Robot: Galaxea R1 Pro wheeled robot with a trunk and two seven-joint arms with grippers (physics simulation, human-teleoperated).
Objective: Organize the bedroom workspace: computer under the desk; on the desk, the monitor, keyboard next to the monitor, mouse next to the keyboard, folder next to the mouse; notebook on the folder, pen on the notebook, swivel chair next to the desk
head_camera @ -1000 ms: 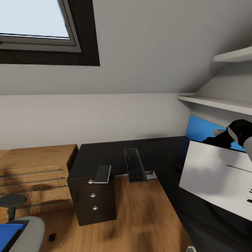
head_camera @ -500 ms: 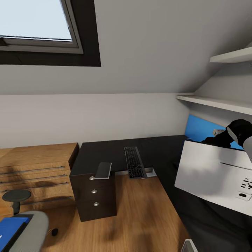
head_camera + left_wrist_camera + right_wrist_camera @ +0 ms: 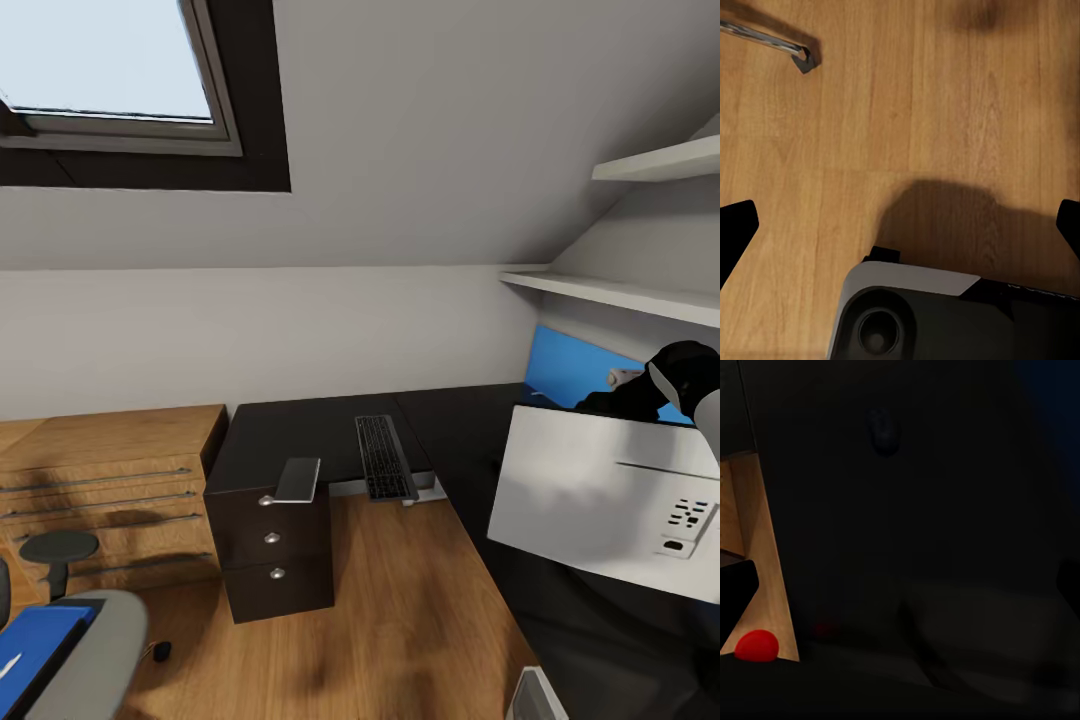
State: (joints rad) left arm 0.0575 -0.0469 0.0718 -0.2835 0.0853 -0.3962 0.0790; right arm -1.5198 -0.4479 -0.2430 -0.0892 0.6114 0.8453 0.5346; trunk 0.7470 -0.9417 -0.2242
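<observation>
The black table (image 3: 290, 435) carries the keyboard (image 3: 384, 470), long axis running away from the robot, while the pale-backed monitor (image 3: 600, 505) stands tilted nearer the right arm, whose end effector state I cannot tell; left end effector (image 3: 900, 225) is spread; no readable writing.

A skylight window (image 3: 110, 75) with a dark surround sits in the sloped white ceiling (image 3: 430, 130), showing pale daylight. Beneath it runs a plain white wall (image 3: 250, 335). A low light-wood cabinet (image 3: 100, 480) with long metal drawer handles stands against that wall. Two white shelves (image 3: 640, 295) are fixed in the corner on the right side of the head view. The floor (image 3: 400, 620) is warm wood planking; the left wrist view shows the same planks (image 3: 870, 112) crossed by a soft dark shadow
</observation>
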